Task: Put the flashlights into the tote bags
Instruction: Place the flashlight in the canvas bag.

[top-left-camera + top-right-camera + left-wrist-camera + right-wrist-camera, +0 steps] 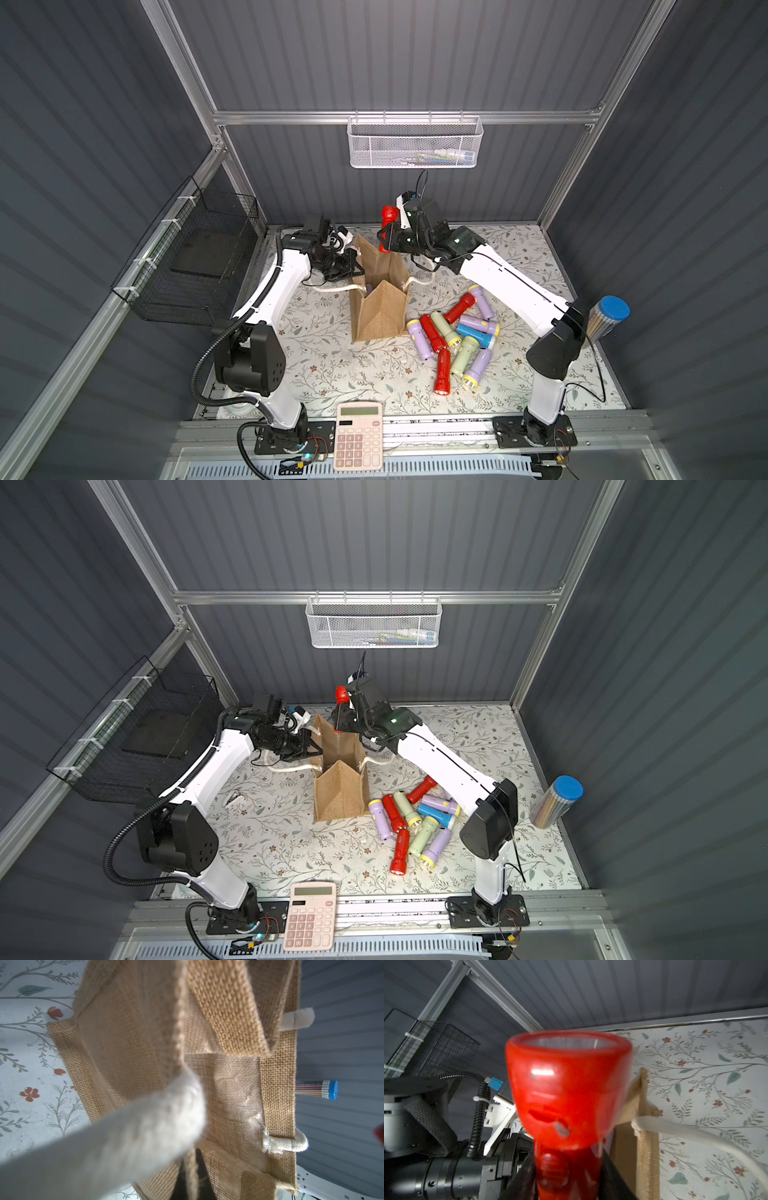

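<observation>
As end effector (387,242) clamps, flashlight (389,216) between jaws

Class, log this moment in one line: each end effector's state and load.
left end effector: shut on tote bag | right end effector: shut on red flashlight, head up | loose flashlights: piled beside bag

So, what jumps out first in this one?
The red flashlight stands out, held head-up in the right gripper over the far edge of the open tan bag mid-table. On the bag's right, a bright pile of flashlights lies on the floral table. The left gripper is shut on the bag's rim.
</observation>
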Action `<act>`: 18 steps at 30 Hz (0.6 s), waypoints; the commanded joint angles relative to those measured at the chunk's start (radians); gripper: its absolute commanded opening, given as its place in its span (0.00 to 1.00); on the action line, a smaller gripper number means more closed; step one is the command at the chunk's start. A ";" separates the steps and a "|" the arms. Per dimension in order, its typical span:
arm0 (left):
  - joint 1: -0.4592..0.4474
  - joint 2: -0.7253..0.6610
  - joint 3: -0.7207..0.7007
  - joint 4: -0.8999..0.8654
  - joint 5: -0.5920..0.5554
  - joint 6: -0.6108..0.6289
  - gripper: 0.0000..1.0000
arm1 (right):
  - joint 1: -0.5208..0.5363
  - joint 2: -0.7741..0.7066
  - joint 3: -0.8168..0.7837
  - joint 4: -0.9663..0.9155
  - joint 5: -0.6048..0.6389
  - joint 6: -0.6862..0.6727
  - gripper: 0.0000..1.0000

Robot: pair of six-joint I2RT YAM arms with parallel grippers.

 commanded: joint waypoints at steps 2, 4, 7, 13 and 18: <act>-0.003 -0.038 -0.022 0.017 0.073 0.027 0.00 | 0.026 0.020 0.022 0.059 -0.065 -0.010 0.00; -0.003 -0.038 -0.026 0.024 0.086 0.026 0.00 | 0.036 0.025 -0.007 0.086 -0.087 -0.025 0.00; -0.003 -0.035 -0.022 0.026 0.100 0.027 0.00 | 0.050 0.026 -0.063 0.113 -0.101 -0.064 0.00; -0.002 -0.028 -0.002 0.004 0.051 0.026 0.00 | 0.067 -0.012 -0.224 0.165 -0.019 -0.107 0.00; 0.004 -0.014 0.005 -0.001 0.069 0.025 0.00 | 0.078 0.008 -0.274 0.148 0.001 -0.111 0.00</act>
